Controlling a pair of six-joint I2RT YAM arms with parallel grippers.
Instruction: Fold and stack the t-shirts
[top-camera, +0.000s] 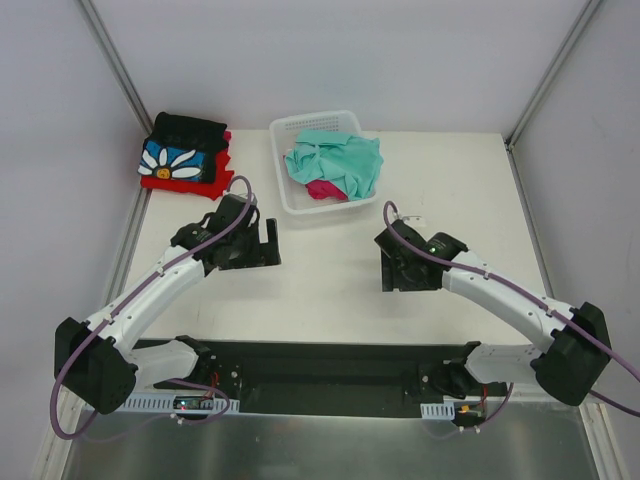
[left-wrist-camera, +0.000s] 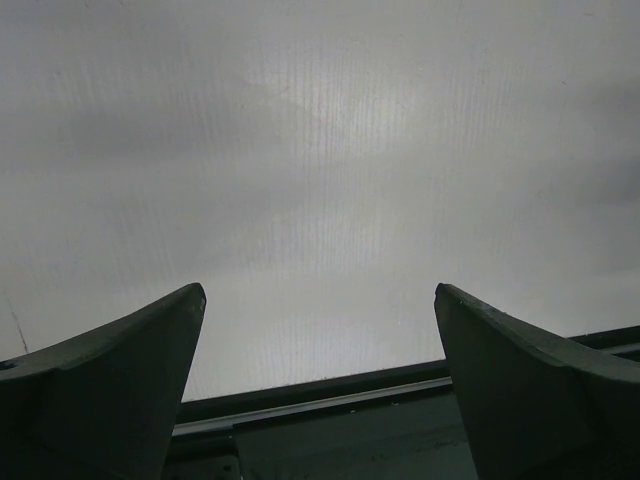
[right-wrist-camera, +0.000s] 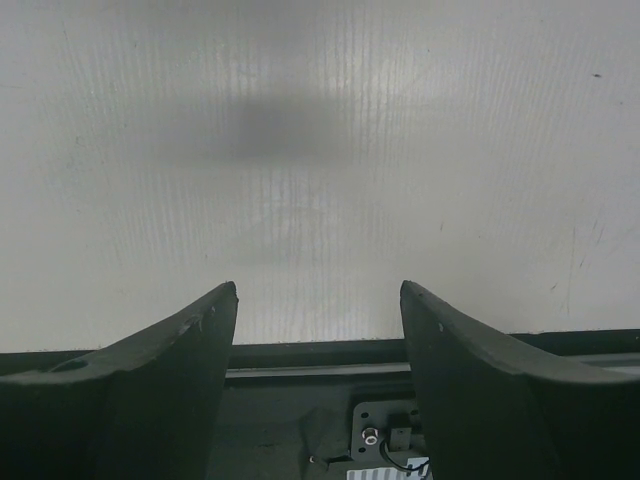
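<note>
Two folded t-shirts are stacked at the table's far left corner: a black one with a white daisy on blue (top-camera: 182, 158) lies on a red one (top-camera: 190, 184). A crumpled mint-teal t-shirt (top-camera: 338, 160) fills the white basket (top-camera: 287, 200), with a magenta-pink one (top-camera: 322, 189) showing under it. My left gripper (top-camera: 262, 247) (left-wrist-camera: 320, 290) hangs open over bare table in front of the stack, nothing between its fingers. On the right, in front of the basket, my right gripper (top-camera: 393, 270) (right-wrist-camera: 318, 287) is also open and empty.
The white table (top-camera: 330, 290) lies between the two arms. A black mounting rail (top-camera: 320, 365) (left-wrist-camera: 330, 395) (right-wrist-camera: 320, 360) runs along the near edge. Metal frame posts (top-camera: 115, 70) and white walls close in the sides.
</note>
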